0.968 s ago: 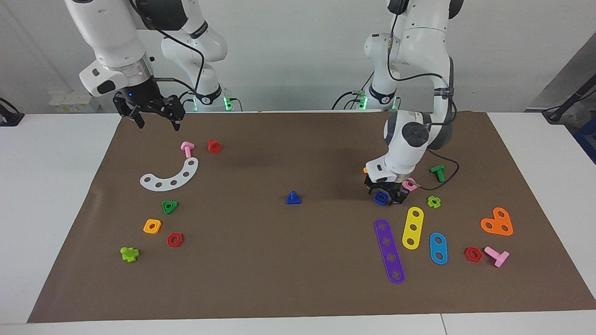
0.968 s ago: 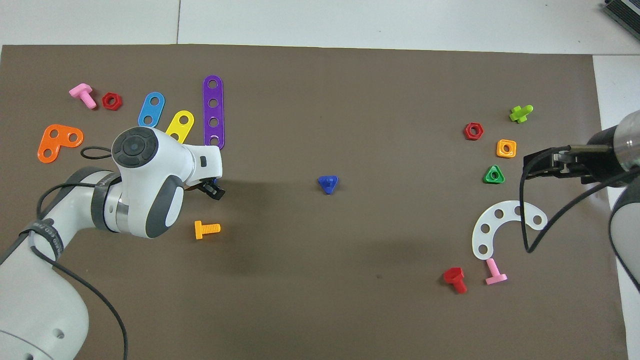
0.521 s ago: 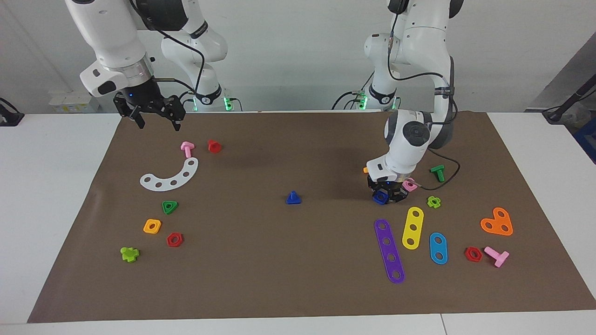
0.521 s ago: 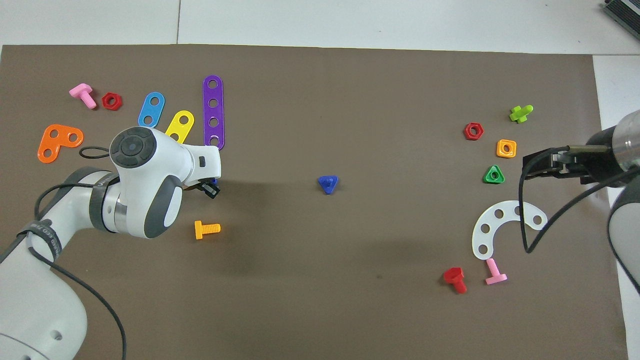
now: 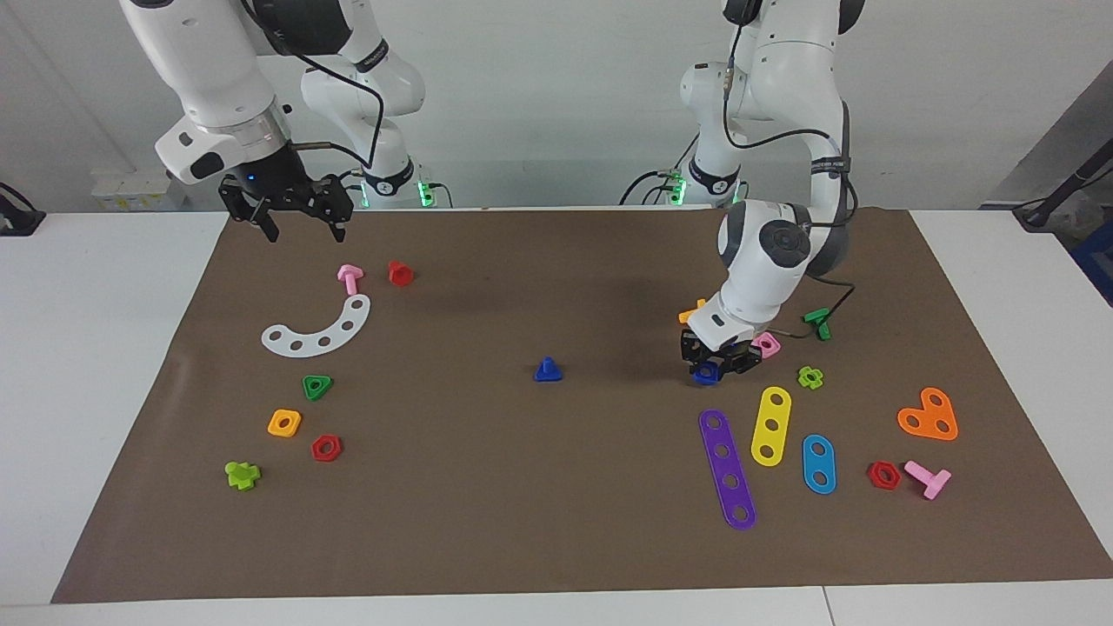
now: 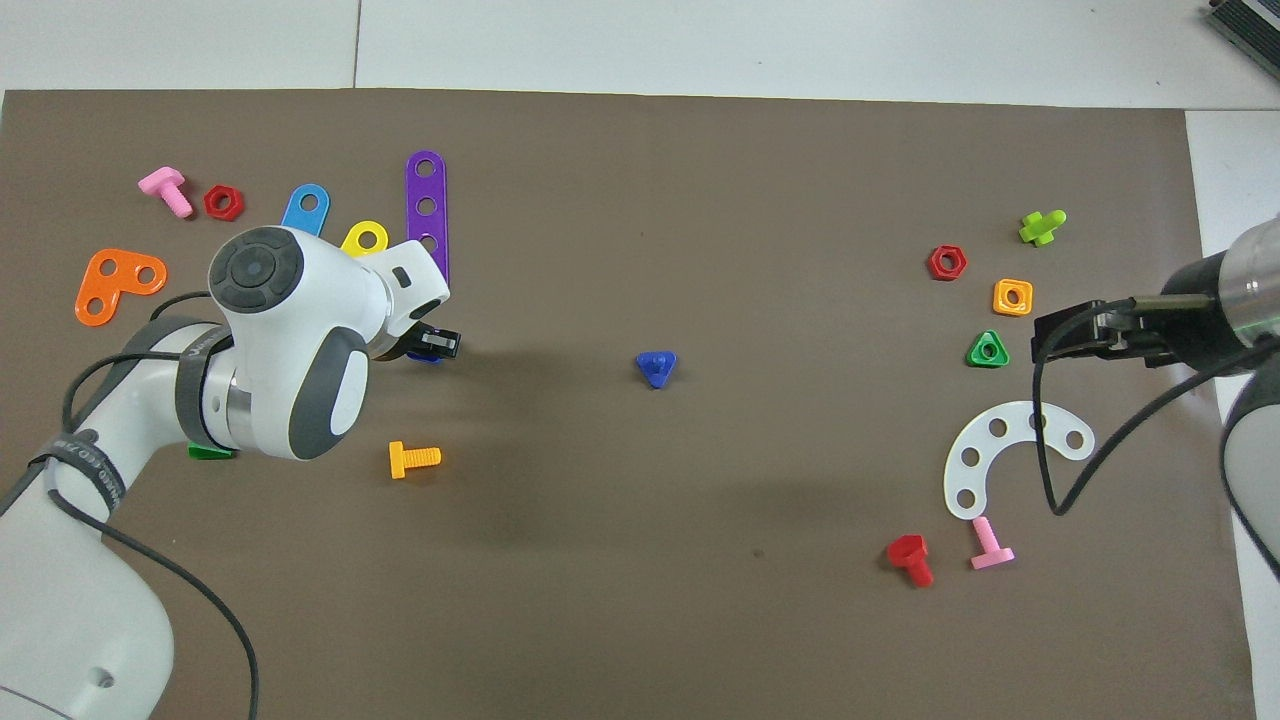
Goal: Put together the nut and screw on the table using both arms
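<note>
— Nut [image 5: 706,373] and screw [image 5: 548,370]: where does each sit on the table [image 5: 113,365]?

— Large things first. White tabletop, a brown paper sheet [image 5: 539,487] over most of it, a pale wall at the robots' end. Two white arms. The left gripper [image 5: 715,363] is low over the sheet toward the left arm's end, its fingers closed on the blue nut, just beside a pink square nut [image 5: 767,345]. The blue screw stands apart at mid-sheet, head down, stem up.

— And the other arm?

— The right gripper [image 5: 303,213] hangs high above the sheet toward the right arm's end, fingers spread wide, holding nothing.

— Count the rest.

— One white curved strip [image 5: 320,329]. One purple strip [image 5: 728,468], one yellow strip [image 5: 770,424], one blue strip [image 5: 818,462], one orange heart plate [image 5: 929,416]. Two red hexagonal nuts [image 5: 326,448], one at each end. Two pink bolts [image 5: 349,278], one red bolt [image 5: 400,272], one orange bolt [image 6: 413,459], one green bolt [image 5: 818,321]. One green triangular nut [image 5: 317,386], one orange square nut [image 5: 284,422]. Two lime cross-shaped pieces [image 5: 242,474].
</note>
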`<control>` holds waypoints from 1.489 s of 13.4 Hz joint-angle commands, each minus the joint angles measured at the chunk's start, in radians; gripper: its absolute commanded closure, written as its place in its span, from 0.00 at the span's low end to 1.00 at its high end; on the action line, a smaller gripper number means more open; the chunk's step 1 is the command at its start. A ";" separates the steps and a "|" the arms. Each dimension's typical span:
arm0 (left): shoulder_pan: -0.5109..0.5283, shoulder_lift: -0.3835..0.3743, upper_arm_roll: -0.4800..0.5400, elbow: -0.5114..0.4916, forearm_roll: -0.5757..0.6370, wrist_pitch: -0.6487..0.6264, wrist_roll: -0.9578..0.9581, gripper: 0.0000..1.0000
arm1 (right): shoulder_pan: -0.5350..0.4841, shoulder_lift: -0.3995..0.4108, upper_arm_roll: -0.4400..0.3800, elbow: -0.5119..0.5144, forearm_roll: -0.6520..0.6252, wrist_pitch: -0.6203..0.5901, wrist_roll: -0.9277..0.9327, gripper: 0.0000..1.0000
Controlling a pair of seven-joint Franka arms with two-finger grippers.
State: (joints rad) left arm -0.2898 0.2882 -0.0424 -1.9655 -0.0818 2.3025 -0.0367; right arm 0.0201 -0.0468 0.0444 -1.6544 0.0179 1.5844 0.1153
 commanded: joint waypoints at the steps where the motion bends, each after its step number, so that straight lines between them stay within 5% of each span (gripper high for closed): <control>1: -0.118 0.028 0.013 0.094 -0.018 -0.044 -0.284 1.00 | -0.009 -0.031 0.005 -0.038 0.028 0.026 -0.025 0.00; 9: -0.345 0.186 0.013 0.361 -0.029 -0.132 -0.661 1.00 | 0.014 -0.031 0.006 -0.036 -0.033 0.025 -0.016 0.00; 20: -0.400 0.239 0.013 0.366 -0.029 -0.031 -0.698 1.00 | 0.009 -0.033 0.006 -0.039 -0.024 0.022 -0.014 0.00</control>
State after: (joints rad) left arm -0.6607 0.5028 -0.0479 -1.6109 -0.0957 2.2510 -0.7238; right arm 0.0363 -0.0507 0.0456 -1.6572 0.0022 1.5844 0.1151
